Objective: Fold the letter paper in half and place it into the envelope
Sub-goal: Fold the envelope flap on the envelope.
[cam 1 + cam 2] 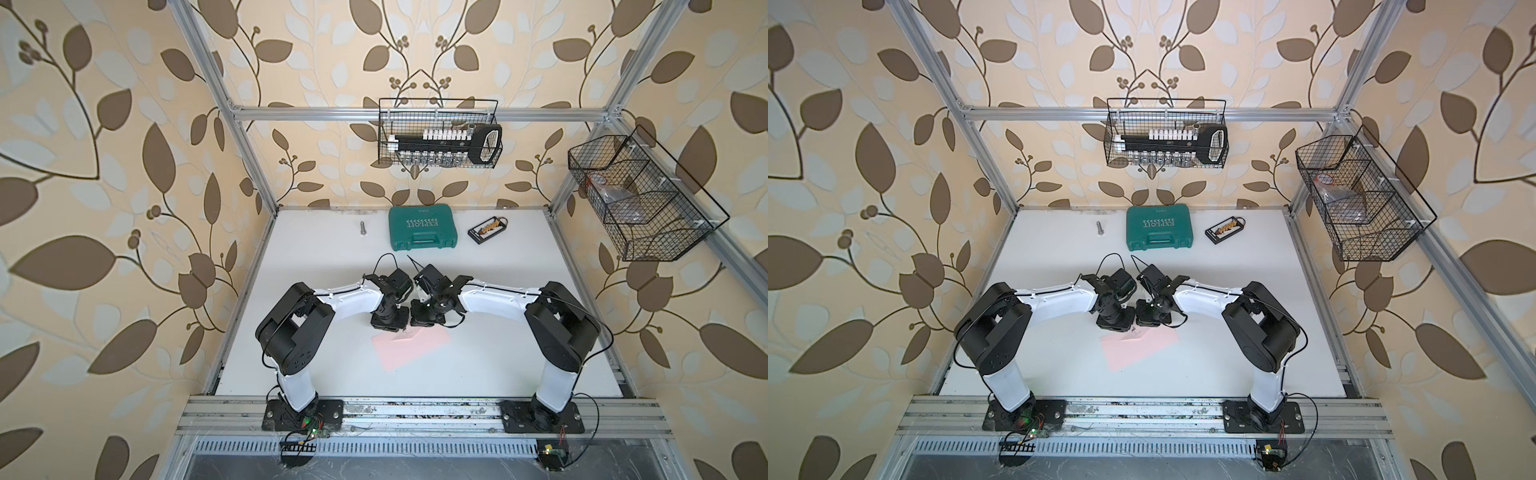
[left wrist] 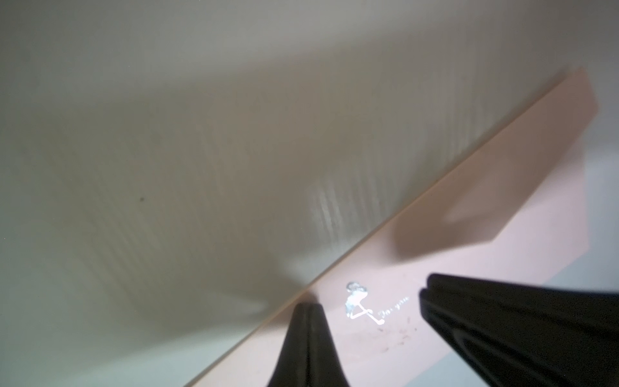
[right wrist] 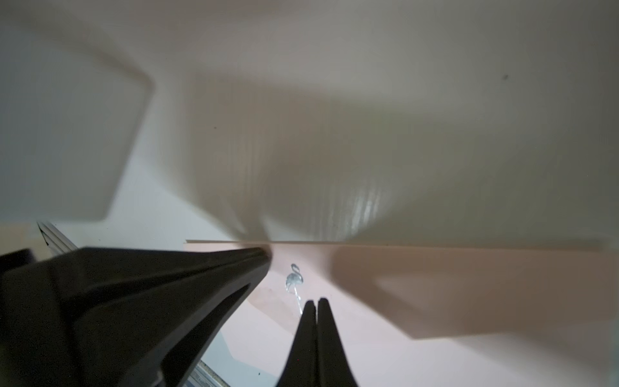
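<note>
The pink envelope (image 1: 409, 347) lies flat on the white table (image 1: 316, 257), slightly skewed, with a silver flamingo print (image 2: 355, 300) near its far edge. Its triangular flap (image 3: 274, 308) lies over the body. Both grippers point down at that far edge, close together. My left gripper (image 2: 308, 305) is shut, its tip resting on the envelope right at the edge. My right gripper (image 3: 316, 300) is shut too, its tip over the envelope beside the print. A thin cream line (image 3: 402, 242) runs along the edge. I cannot tell whether it is the letter paper, which is otherwise hidden.
A green tool case (image 1: 423, 227), a bolt (image 1: 362, 228) and a small black connector board (image 1: 488, 230) lie at the back of the table. Wire baskets hang on the back wall (image 1: 440, 133) and the right frame (image 1: 640, 199). A metal rail (image 1: 415, 415) runs along the front.
</note>
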Available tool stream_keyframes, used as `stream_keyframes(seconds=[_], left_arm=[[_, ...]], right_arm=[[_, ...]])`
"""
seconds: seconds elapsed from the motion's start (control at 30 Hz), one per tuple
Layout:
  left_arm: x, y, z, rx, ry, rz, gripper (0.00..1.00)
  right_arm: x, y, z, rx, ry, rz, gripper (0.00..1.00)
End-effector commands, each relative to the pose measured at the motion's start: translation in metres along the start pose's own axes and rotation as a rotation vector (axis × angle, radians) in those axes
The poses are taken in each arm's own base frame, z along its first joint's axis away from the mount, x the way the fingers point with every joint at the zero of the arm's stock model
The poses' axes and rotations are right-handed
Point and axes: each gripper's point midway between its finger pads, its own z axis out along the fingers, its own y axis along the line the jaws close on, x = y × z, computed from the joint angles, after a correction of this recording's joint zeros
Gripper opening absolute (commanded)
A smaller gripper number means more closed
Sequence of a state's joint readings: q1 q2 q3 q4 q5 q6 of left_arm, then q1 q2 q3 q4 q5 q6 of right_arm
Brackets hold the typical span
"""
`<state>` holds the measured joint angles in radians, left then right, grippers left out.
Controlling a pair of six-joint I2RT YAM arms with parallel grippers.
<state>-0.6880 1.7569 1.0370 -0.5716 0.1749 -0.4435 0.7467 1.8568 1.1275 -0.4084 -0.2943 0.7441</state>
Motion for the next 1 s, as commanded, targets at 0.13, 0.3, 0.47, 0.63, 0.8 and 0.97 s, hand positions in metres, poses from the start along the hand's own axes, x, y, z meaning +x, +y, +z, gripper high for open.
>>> stream_keyframes(seconds=[0.13,0.3,0.47,0.63,0.8,0.97], left_arm=[[0.008,0.018,0.005,-0.069,-0.004,-0.002,0.05],[0.012,0.022,0.003,-0.081,-0.003,0.000,0.05],[0.020,0.028,-0.001,-0.098,-0.002,-0.003,0.05],[0.026,0.033,-0.006,-0.105,-0.011,-0.017,0.05],[0.032,0.037,-0.012,-0.118,-0.011,-0.035,0.05],[0.046,0.048,-0.020,-0.136,-0.019,-0.047,0.05]], right_arm=[[-0.010,-0.012,0.008,0.012,0.007,0.051,0.00],[-0.015,-0.047,0.004,0.072,0.007,0.094,0.00],[-0.018,-0.076,-0.003,0.128,0.012,0.105,0.00],[-0.014,-0.084,-0.002,0.142,0.022,0.099,0.00],[-0.010,-0.091,-0.001,0.160,0.023,0.092,0.00],[-0.009,-0.096,-0.002,0.172,0.024,0.085,0.00]])
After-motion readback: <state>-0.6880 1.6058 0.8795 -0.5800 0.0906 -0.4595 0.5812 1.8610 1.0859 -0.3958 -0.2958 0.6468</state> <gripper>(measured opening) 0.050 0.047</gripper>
